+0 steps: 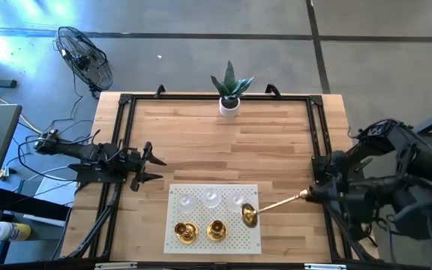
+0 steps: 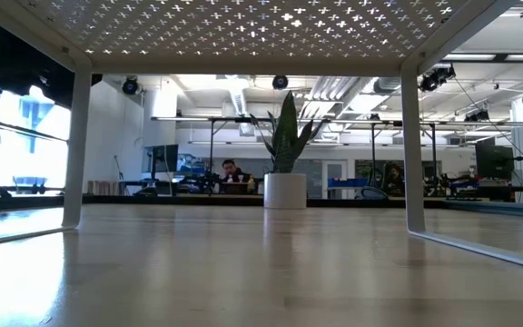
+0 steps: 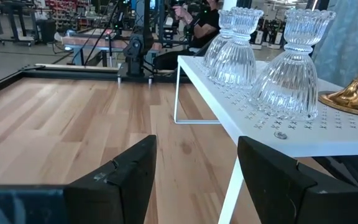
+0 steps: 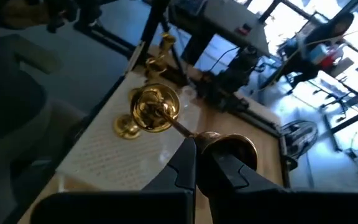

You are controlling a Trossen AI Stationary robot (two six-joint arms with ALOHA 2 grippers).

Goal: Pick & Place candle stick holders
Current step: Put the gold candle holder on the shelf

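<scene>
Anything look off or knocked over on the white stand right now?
No: one brass candle stick holder is held tilted in the air above the white stand's right edge, its stem clamped in the right pincer. The other two brass holders and the glass holders stand upright.

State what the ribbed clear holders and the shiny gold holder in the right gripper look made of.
Ribbed clear holders: probably pressed glass, transparent with bright fluted highlights. Gold holder, clamped in the right gripper: likely polished brass or gold-plated metal, mirror-like reflections; plating cannot be told.
</scene>
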